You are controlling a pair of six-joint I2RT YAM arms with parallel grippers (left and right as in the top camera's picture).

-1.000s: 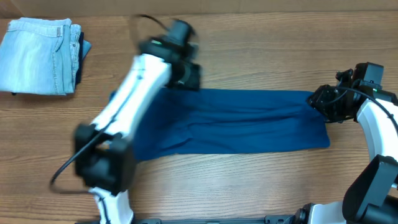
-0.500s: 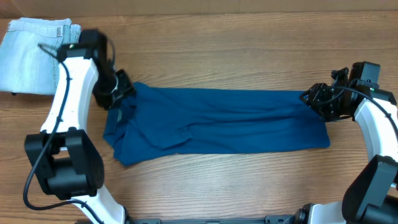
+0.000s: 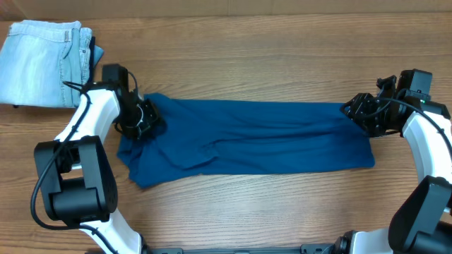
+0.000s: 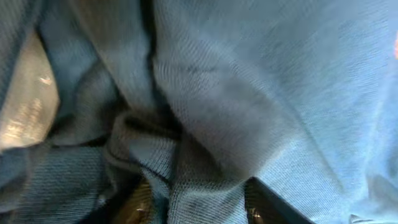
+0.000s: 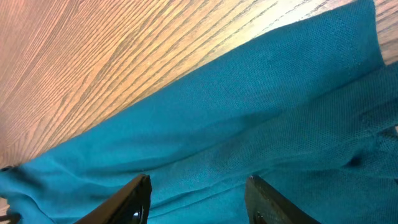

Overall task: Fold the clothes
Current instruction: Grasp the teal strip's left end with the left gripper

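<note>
One teal polo [image 3: 261, 137], long band, L end bunched; R jaws apart, L jaws unclear.

A: Entry: readable text, brands, numbers. What can you log?

B: None legible. You have one candidate only: a pale sewn-in tag [image 4: 25, 115] among the folds of the polo shirt [image 4: 261, 81], in the left wrist view. Its faint marks are too blurred for you to read.

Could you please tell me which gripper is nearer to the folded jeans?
Left. The left gripper is at the end of the shirt nearest the jeans; the right gripper is at its far end.
</note>
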